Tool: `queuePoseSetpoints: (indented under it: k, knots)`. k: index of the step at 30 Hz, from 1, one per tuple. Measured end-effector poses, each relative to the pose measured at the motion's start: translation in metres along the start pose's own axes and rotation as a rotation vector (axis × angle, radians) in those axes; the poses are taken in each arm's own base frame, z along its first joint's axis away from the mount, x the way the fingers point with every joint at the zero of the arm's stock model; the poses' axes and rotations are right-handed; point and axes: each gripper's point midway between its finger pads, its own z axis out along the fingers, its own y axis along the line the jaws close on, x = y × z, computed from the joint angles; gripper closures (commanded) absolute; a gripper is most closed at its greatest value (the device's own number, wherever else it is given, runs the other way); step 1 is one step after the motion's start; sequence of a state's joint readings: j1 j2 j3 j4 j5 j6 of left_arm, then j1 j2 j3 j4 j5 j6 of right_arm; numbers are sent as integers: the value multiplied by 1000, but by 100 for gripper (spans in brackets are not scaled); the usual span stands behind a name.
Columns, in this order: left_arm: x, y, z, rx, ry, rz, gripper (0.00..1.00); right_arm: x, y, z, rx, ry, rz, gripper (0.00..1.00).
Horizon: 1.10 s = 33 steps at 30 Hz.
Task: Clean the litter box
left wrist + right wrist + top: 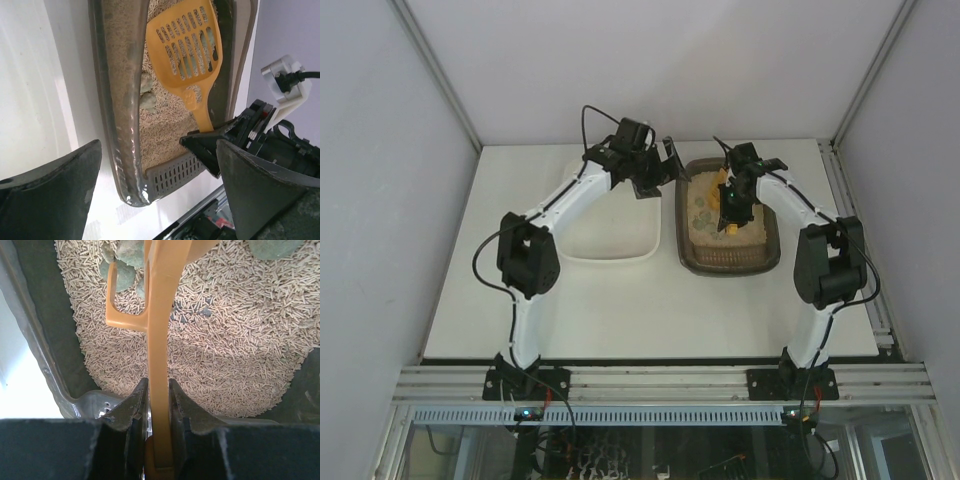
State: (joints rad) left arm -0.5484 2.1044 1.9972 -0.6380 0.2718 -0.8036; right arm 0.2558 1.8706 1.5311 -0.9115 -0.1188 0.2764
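The dark brown litter box (682,240) with beige litter sits right of centre. It also shows in the left wrist view (112,100) and the right wrist view (45,315). My right gripper (730,210) (158,385) is shut on the handle of the yellow slotted scoop (722,180) (185,45) (162,315). The scoop head is over the litter with green-grey clumps (189,62) under it. More clumps (147,92) (125,260) lie in the litter. My left gripper (665,165) (159,150) is open and empty above the box's far left corner.
The white tub (610,235) (30,90) stands just left of the litter box, under my left arm. Metal frame rails run along the table's right side (855,230) and front edge (660,380). Grey walls enclose the table.
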Motion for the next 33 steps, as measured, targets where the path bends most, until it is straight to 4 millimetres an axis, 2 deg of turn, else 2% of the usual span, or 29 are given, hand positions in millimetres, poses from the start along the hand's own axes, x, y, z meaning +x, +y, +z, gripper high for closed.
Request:
queuePoseSetpoints:
  k: [15,22,25,27,33]
  knots:
    - [-4,4,30,-15,-39,-131,0,7,22,13,-92,75,-69,100]
    - [-13,8,27,-11,-58,-144,0,16,31,17,-138,117,-93,100]
    - [-21,19,17,-21,-70,-164,0,18,38,18,-184,124,-89,100]
    - [-35,29,3,-25,-96,-186,0,21,41,22,-222,131,-78,100]
    - [-87,65,-59,-45,-222,-228,0,35,33,38,-255,156,-6,100]
